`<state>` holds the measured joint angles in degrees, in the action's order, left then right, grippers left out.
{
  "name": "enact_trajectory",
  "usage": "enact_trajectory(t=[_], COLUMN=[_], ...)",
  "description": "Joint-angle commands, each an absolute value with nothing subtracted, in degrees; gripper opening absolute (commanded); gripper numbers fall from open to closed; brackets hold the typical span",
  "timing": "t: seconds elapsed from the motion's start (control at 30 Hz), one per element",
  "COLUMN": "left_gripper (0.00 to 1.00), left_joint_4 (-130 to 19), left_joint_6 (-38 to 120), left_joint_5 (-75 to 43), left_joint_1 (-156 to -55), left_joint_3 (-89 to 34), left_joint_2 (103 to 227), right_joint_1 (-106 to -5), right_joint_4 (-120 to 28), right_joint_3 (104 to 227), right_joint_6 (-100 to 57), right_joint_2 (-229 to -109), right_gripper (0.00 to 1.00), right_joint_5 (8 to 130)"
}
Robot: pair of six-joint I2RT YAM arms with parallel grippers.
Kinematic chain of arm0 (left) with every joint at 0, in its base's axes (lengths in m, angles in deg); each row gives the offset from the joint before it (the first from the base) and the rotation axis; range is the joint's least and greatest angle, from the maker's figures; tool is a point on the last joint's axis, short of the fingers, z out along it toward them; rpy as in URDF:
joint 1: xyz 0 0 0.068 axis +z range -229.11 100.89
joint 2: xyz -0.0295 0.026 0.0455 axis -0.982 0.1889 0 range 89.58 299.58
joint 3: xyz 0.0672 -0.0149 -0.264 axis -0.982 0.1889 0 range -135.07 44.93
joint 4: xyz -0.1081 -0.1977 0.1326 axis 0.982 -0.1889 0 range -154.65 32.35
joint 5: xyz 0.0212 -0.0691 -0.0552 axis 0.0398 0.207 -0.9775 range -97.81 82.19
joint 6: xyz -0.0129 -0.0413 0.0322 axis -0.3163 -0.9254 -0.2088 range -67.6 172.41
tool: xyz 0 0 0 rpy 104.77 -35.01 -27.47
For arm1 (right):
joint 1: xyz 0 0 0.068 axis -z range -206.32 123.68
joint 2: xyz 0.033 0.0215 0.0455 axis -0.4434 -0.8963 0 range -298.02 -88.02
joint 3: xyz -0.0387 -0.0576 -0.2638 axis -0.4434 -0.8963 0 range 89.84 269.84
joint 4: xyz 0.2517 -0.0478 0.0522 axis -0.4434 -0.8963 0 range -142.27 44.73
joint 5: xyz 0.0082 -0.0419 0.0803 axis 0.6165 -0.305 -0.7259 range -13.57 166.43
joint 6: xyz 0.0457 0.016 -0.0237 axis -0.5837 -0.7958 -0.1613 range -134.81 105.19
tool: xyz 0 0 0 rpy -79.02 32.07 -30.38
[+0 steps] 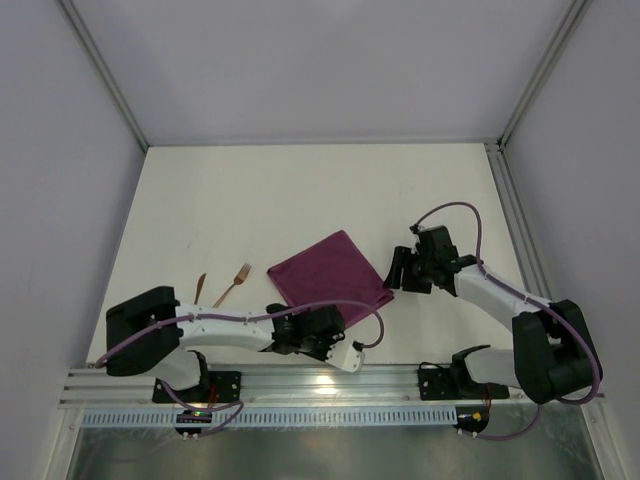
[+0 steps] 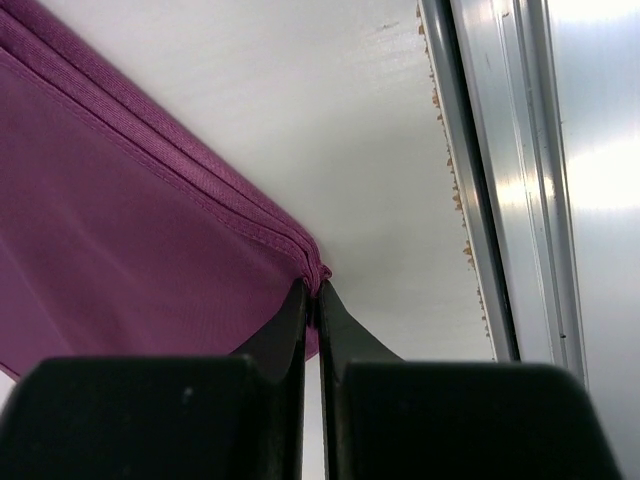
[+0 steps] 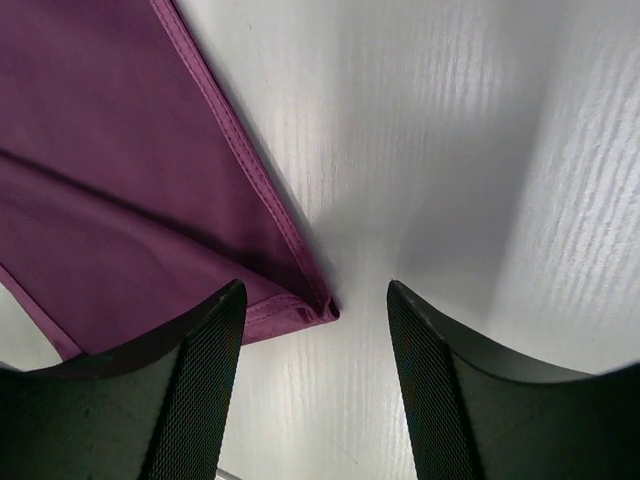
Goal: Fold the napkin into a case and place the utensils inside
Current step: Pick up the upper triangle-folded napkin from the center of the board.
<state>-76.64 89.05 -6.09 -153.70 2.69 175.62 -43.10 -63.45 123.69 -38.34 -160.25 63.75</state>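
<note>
The plum-purple napkin (image 1: 330,270) lies folded in layers on the white table (image 1: 250,200), turned like a diamond. My left gripper (image 1: 318,318) is at its near corner. In the left wrist view the jaws (image 2: 312,292) are pressed together on the stacked hem of that corner of the napkin (image 2: 120,220). My right gripper (image 1: 396,275) stands open at the right corner. In the right wrist view the napkin (image 3: 100,150) corner lies on the table between the spread fingers (image 3: 215,340), untouched. Two copper utensils lie to the left: a fork (image 1: 232,284) and a slim piece (image 1: 200,288).
A metal rail (image 1: 300,382) runs along the near edge of the table, just behind my left gripper, and shows in the left wrist view as the rail (image 2: 500,150). Grey enclosure walls with metal posts (image 1: 105,75) bound the table on the left, back and right.
</note>
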Motion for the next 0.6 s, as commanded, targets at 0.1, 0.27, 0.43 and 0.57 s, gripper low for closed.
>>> enact_trajectory(t=[0.1,0.27,0.43,0.57], left_gripper=[0.0,0.0,0.0,0.0], left_joint_4=[-77.69,-76.99,-77.52,-77.43], left_joint_6=[89.93,90.46,90.99,91.34], left_joint_5=[-5.17,-5.52,-6.93,-7.63], left_joint_1=[-152.07,-145.66,-139.86,-135.64], left_joint_3=[5.11,7.04,8.72,10.21], left_joint_2=[172.73,169.57,165.01,161.84], right_joint_1=[-44.34,-44.43,-44.43,-44.43], right_joint_4=[-56.44,-55.99,-52.4,-50.38], right_joint_3=[119.99,119.28,122.26,123.94], right_joint_6=[-41.78,-40.65,-33.47,-28.7], right_joint_2=[-164.3,-159.93,-151.49,-150.34], right_gripper=[0.56,0.56,0.62,0.62], right_joint_5=[59.3,60.17,53.86,48.58])
